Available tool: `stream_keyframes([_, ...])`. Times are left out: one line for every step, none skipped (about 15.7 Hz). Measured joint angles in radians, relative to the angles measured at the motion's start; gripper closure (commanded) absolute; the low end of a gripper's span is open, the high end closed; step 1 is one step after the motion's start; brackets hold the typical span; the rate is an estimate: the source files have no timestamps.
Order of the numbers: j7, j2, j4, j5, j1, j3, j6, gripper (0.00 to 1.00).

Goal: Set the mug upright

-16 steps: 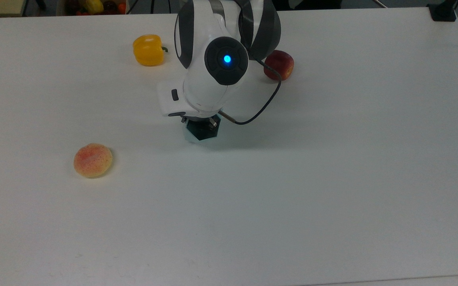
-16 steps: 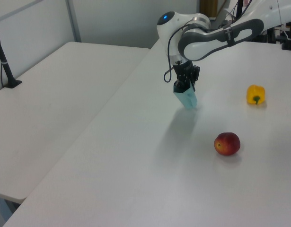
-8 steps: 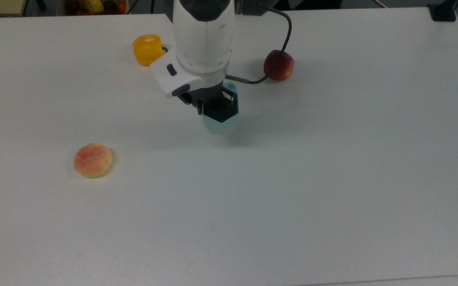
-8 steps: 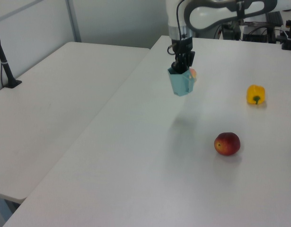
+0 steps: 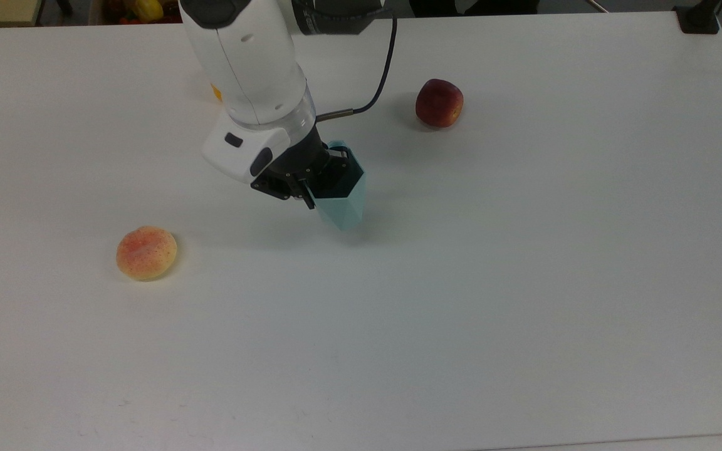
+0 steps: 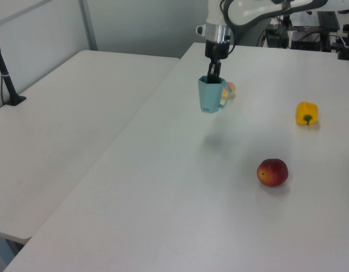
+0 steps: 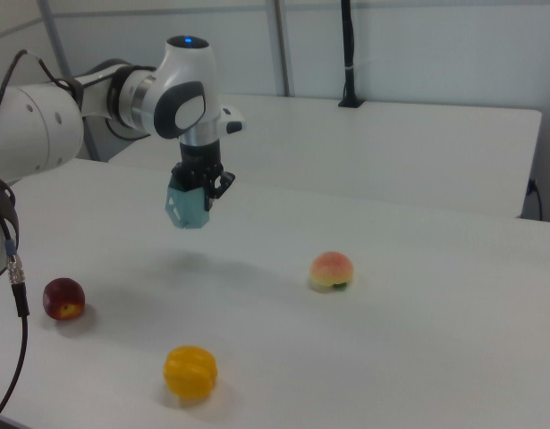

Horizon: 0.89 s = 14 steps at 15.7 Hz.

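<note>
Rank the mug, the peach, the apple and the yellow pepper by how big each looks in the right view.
1. Mug, held in the gripper above the table: largest.
2. Pepper, though it sits nearest the camera, which flatters it.
3. Peach, clearly smaller; I wouldn't firmly separate it from the apple.
4. Apple: about level with the peach.

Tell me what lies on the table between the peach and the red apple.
In the top view, bare table; the gripper holds the mug above the stretch between peach and red apple.
</note>
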Motion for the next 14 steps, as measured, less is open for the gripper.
stream_keyframes([-0.019,0.001,-0.021,-0.003,0.002,0.002,0.017,1.00])
stream_keyframes([-0.034,0.002,-0.044,-0.013,0.003,0.003,0.034,1.00])
stream_keyframes([-0.051,0.004,-0.065,-0.027,0.004,0.005,0.050,1.00])
stream_keyframes([-0.074,0.005,-0.085,-0.039,0.004,0.005,0.062,1.00])
stream_keyframes([-0.101,0.006,-0.104,-0.047,0.003,0.005,0.069,1.00])
stream_keyframes([-0.131,0.007,-0.122,-0.058,0.003,0.005,0.071,1.00])
stream_keyframes([-0.152,0.007,-0.135,-0.074,0.002,0.005,0.073,1.00])
stream_keyframes([-0.165,0.007,-0.149,-0.094,0.002,0.005,0.079,1.00])
stream_keyframes([-0.173,0.007,-0.162,-0.108,0.002,0.005,0.096,1.00])
stream_keyframes([-0.177,0.007,-0.175,-0.116,0.002,0.005,0.123,1.00])
stream_keyframes([-0.178,0.007,-0.185,-0.118,0.002,0.005,0.142,0.98])
stream_keyframes([-0.180,0.007,-0.194,-0.119,0.002,0.005,0.155,0.93])
stream_keyframes([-0.182,0.007,-0.201,-0.119,0.002,0.005,0.159,0.85])
stream_keyframes([-0.185,0.007,-0.205,-0.119,0.002,0.005,0.161,0.73])
